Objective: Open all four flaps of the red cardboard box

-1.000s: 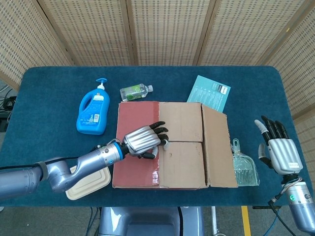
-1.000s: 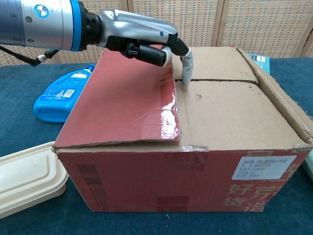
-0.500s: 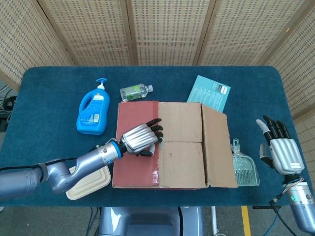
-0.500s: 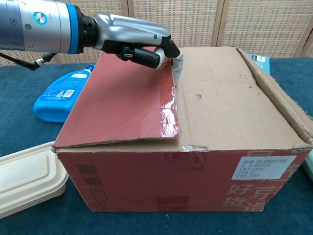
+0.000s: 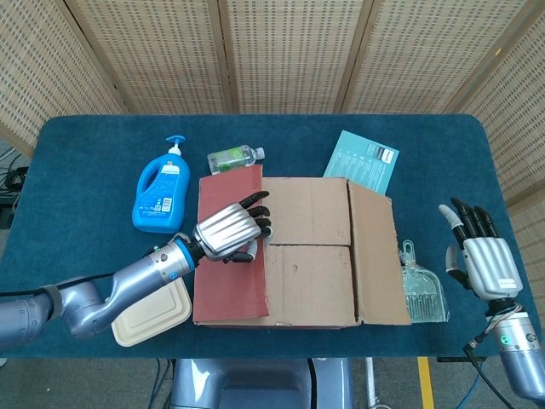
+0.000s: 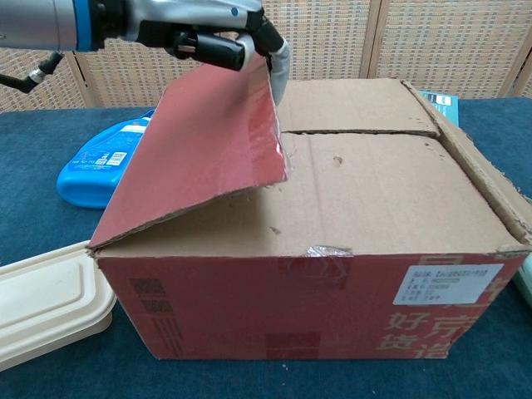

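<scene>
The red cardboard box (image 5: pixel 311 285) (image 6: pixel 332 307) stands in the middle of the table. Its left flap (image 5: pixel 226 285) (image 6: pixel 208 150), red on the outside, is tilted up off the box top. My left hand (image 5: pixel 230 232) (image 6: pixel 208 33) grips that flap's free edge near the middle, thumb on top and fingers hooked under it. The right flap (image 5: pixel 375 256) (image 6: pixel 482 183) is folded out to the right. Two brown inner flaps (image 5: pixel 311 209) lie flat, closing the top. My right hand (image 5: pixel 481 260) hovers off to the right of the box, fingers spread, holding nothing.
A blue detergent bottle (image 5: pixel 160 194) (image 6: pixel 100 162) and a small clear bottle (image 5: pixel 232 159) lie behind the box at left. A beige lunch box (image 5: pixel 153 313) (image 6: pixel 46 303) sits at front left. A teal booklet (image 5: pixel 364 162) and a clear scoop (image 5: pixel 421 294) lie to the right.
My left hand has drawn back to the left and upward with the left flap's edge. The flap went from lying flat to tilted up. The right hand has stayed put.
</scene>
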`<state>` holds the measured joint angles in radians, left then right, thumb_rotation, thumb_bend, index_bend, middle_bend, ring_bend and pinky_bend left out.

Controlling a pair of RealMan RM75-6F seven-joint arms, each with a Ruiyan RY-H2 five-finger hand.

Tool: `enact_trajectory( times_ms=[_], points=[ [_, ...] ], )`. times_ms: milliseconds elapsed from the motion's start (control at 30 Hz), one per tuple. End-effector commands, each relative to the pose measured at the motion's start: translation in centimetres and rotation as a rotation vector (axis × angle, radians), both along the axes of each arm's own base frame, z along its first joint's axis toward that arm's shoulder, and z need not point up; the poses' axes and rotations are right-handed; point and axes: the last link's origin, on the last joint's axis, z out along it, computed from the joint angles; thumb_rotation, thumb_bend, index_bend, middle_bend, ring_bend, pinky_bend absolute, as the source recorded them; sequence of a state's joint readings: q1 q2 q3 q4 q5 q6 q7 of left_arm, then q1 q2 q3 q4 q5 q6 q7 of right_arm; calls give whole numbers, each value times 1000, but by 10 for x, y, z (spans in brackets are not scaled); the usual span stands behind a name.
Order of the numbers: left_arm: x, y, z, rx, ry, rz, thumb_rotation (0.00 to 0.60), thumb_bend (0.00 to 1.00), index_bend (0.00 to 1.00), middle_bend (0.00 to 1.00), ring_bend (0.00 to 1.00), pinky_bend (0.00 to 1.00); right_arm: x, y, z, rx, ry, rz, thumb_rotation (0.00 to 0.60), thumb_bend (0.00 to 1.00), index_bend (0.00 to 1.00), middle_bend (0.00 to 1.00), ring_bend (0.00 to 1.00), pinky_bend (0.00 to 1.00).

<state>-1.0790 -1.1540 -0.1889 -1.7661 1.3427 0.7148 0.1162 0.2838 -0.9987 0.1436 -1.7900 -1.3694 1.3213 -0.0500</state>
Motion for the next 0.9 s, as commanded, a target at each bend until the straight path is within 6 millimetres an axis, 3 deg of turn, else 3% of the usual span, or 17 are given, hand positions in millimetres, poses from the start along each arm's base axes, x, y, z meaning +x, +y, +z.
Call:
enact_trajectory(
  times_ms=[33, 467, 900],
  points=[
    [-4, 0, 15, 22, -18, 10, 99, 1000, 450, 430, 227, 0, 1, -1, 0, -3, -4, 3, 600, 775, 0, 0, 0, 0],
    [-20, -7, 70, 113, -40, 20, 99, 1000, 450, 446, 241, 0, 3, -1, 4, -14, -10, 9, 600, 775, 0, 0, 0, 0],
    [-42, -18, 111, 192, -58, 50, 98, 1000, 450, 453, 248, 0, 6, -2, 4, -11, -4, 13, 600, 775, 0, 0, 0, 0]
  ],
)
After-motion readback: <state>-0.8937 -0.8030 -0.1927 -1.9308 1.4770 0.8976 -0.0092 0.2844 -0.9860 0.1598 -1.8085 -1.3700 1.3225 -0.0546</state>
